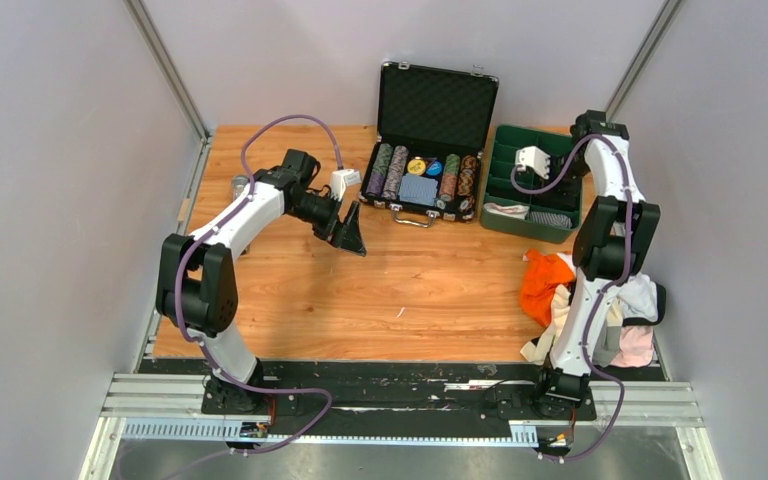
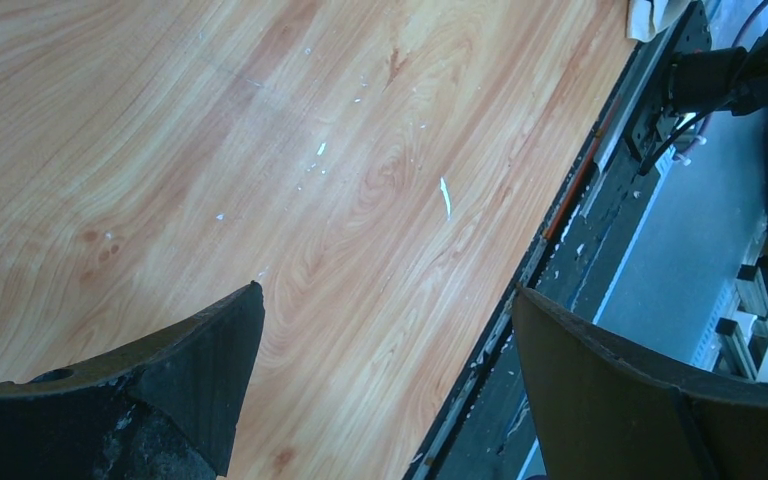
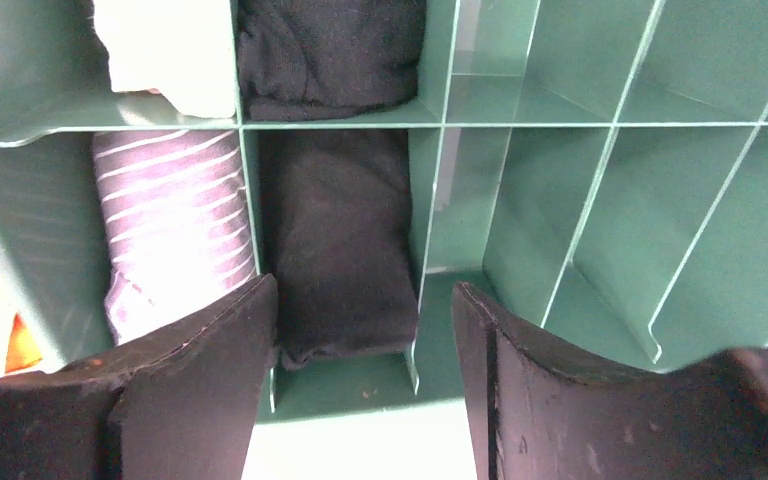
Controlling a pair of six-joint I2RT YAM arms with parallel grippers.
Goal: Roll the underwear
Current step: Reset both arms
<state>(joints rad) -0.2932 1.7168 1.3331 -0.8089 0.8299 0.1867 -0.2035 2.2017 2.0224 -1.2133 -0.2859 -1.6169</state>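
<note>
Underwear lies in a loose pile at the near right edge of the table, around the right arm's base. More sits rolled in the tray. There a black roll fills one cell and a pinstriped roll the neighbouring one. A second black piece and a white piece fill the cells beyond. The right gripper hangs over the black roll, jaws apart and holding nothing. The left gripper stands wide open above bare wood.
</note>
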